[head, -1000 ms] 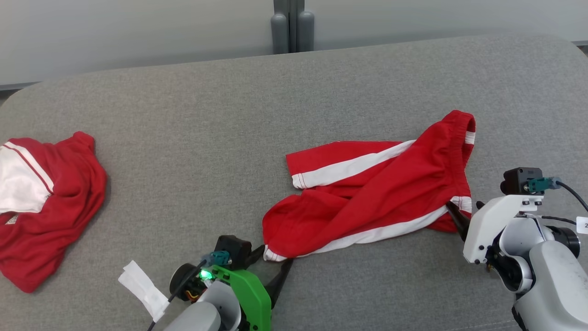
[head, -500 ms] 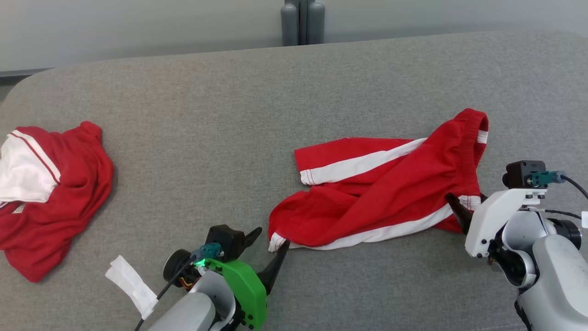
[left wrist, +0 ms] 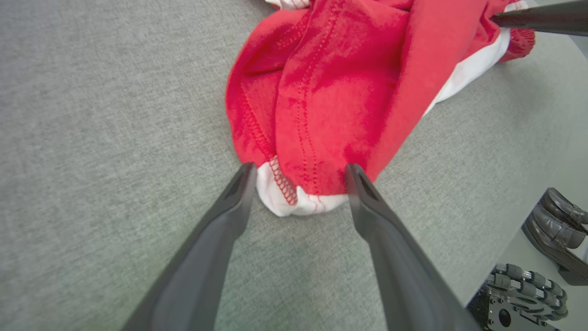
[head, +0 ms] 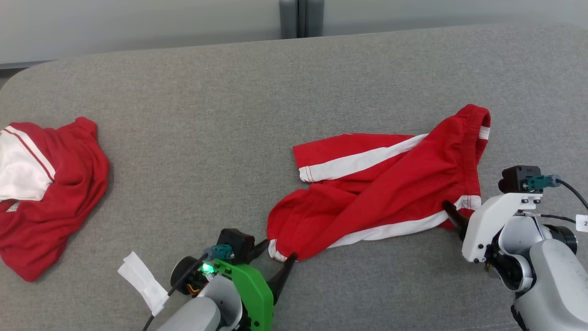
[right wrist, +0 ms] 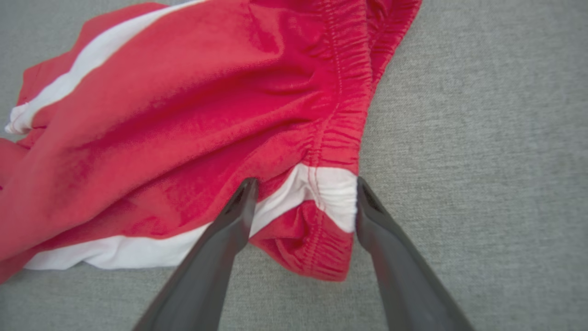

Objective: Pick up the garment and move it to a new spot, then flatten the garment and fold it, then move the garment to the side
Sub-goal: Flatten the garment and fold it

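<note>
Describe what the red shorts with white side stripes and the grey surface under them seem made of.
Red white-striped shorts: soft matte knit fabric, perhaps cotton-blend; visible stitching, gathered elastic waistband. Grey surface: woven upholstery-like cloth, matte; fine heathered weave.

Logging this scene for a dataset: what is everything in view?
shorts: one, red with white side stripes, crumpled centre-right on the surface
bunched garment: one, red and white, surface's far left
padded surface: one, grey, under both
uprights: at least two, grey, behind the surface
shoes: one pair, dark, floor beside the surface
label: one, white, on the left arm's cable
left gripper: one, dark fingers, open, astride the shorts' leg hem
right gripper: one, dark fingers, open, astride the shorts' waistband corner
</note>
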Available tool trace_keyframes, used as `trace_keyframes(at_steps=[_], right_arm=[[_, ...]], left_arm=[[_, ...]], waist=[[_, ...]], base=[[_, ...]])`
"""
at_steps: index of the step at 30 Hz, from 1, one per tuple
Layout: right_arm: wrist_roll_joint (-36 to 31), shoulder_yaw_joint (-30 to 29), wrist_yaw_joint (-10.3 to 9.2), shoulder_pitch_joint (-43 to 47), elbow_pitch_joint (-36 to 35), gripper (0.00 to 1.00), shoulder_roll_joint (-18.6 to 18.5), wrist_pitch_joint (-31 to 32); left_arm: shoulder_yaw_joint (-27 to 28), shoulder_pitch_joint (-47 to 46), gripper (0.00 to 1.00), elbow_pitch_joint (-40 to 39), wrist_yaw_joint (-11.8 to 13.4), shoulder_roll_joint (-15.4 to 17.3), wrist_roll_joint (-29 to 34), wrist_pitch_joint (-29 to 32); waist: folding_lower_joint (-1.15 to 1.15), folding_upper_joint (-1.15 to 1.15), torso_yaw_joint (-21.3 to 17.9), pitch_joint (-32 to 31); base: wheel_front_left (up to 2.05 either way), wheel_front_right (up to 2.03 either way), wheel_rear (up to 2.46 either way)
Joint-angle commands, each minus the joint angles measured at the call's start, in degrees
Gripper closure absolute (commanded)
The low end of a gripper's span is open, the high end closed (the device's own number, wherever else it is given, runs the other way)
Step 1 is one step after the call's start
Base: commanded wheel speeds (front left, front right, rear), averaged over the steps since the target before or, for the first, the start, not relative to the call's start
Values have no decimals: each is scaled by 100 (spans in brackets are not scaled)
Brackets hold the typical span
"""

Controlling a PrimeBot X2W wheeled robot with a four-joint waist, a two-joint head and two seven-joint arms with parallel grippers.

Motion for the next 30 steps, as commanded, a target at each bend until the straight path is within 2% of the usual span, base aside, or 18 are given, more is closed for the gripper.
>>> trace_keyframes(at_steps=[1,7,9,10,12,13,15,16,17,25,30], right_arm=[[-8,3,-6,25,-15,0,-2,33],[11,-20,-6,20,2,0,-20,33],[-3,-26,-6,4,-13,0,-19,24],[-36,-23,-5,-2,-29,0,-29,4],[-90,-49,-6,-15,-79,13,-32,-59],[-117,-53,-6,-9,-101,31,-22,-79],[-175,-77,-6,16,-165,47,-4,-111],[-199,-78,-6,35,-197,70,12,-106],[-235,-81,-6,55,-244,100,20,-137],[-379,-111,-6,156,-606,100,39,-257],[-295,-92,-6,174,-1084,100,-39,-516]], left_arm=[[8,86,0,-2,49,74,-35,55],[-59,195,0,-115,83,98,-153,365],[-84,179,3,-169,102,105,-145,415],[-98,165,18,-184,97,110,-139,422],[-127,109,54,-192,78,106,-116,418],[-153,79,80,-177,67,96,-95,423],[-163,2,96,-163,74,58,-67,365],[-173,-32,100,-160,62,47,-38,318],[-155,-53,100,-145,54,26,-39,265],[16,-191,100,-225,58,-32,39,-464],[265,-151,100,-702,-64,-96,-327,-939]], waist=[[0,0,6,6],[0,0,41,20],[0,0,52,30],[0,0,57,36],[0,0,63,49],[0,0,62,57],[0,0,54,68],[0,0,48,71],[0,0,41,73],[0,0,13,-17],[0,0,30,-141]], base=[[0,0,0],[0,0,0],[0,0,0],[0,0,0],[0,0,0],[0,0,0],[0,0,0],[0,0,0],[0,0,0],[0,0,0],[0,0,0]])
